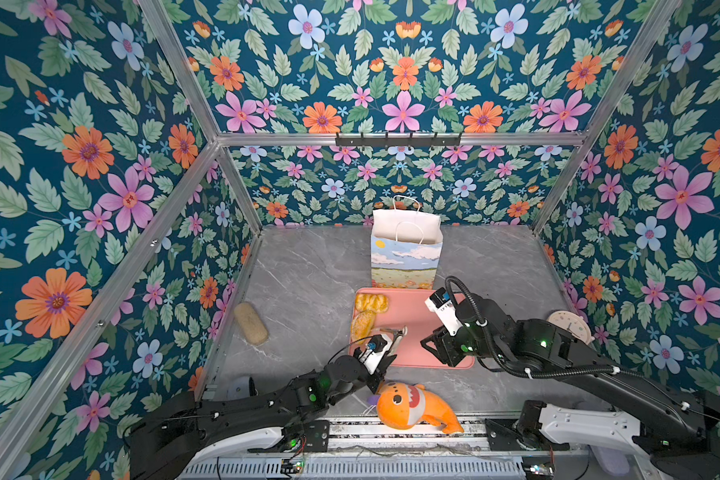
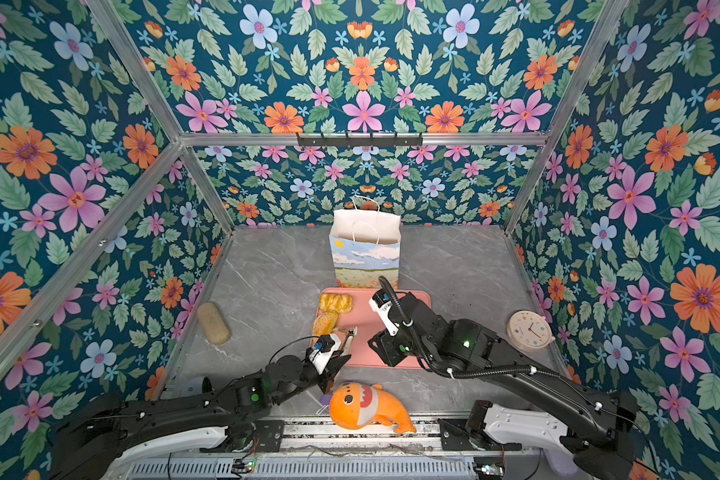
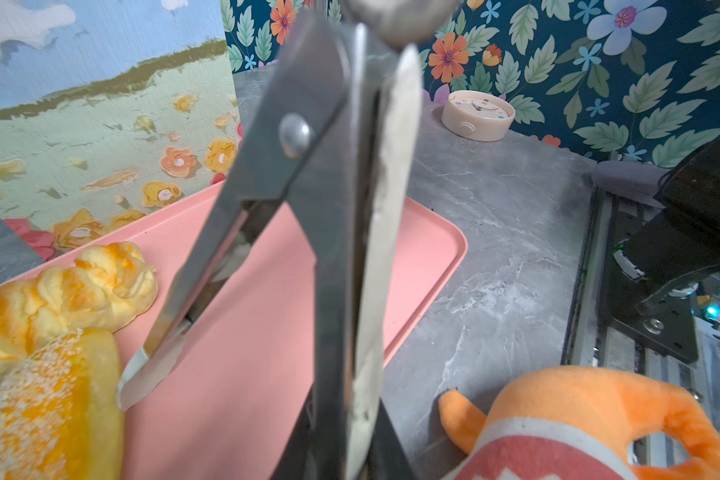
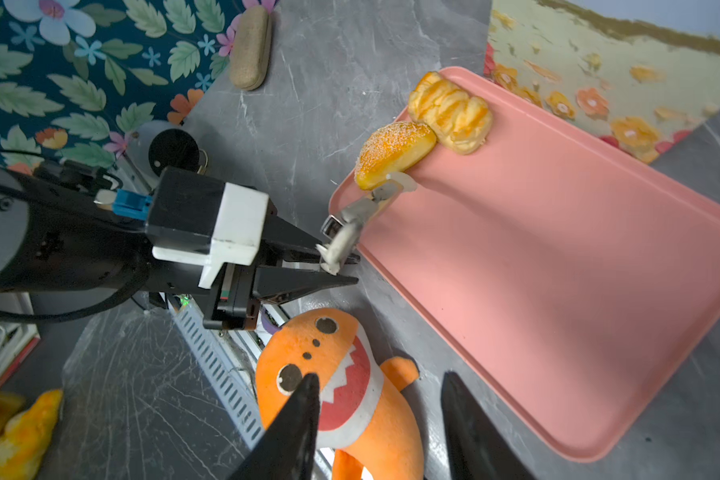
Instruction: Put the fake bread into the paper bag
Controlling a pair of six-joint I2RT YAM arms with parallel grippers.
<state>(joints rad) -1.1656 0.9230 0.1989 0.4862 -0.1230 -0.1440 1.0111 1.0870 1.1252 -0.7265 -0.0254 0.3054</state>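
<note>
Two pieces of fake bread lie at the left end of a pink tray (image 1: 429,328): a braided bun (image 1: 371,302) and a sesame roll (image 1: 362,324). The paper bag (image 1: 406,249) stands upright and open-mouthed just behind the tray. My left gripper (image 1: 385,353) is shut on metal tongs (image 1: 398,334), at the tray's front left corner. In the left wrist view one tong tip (image 3: 142,374) sits beside the sesame roll (image 3: 46,407). My right gripper (image 1: 429,343) hovers over the tray's front edge, open and empty; its wrist view shows the jaws apart above the plush fish.
An orange plush fish (image 1: 412,405) lies in front of the tray near the front rail. A tan oblong block (image 1: 250,323) rests at the left wall. A round clock (image 1: 568,326) sits at the right wall. A black hook rail (image 1: 398,139) hangs on the back frame.
</note>
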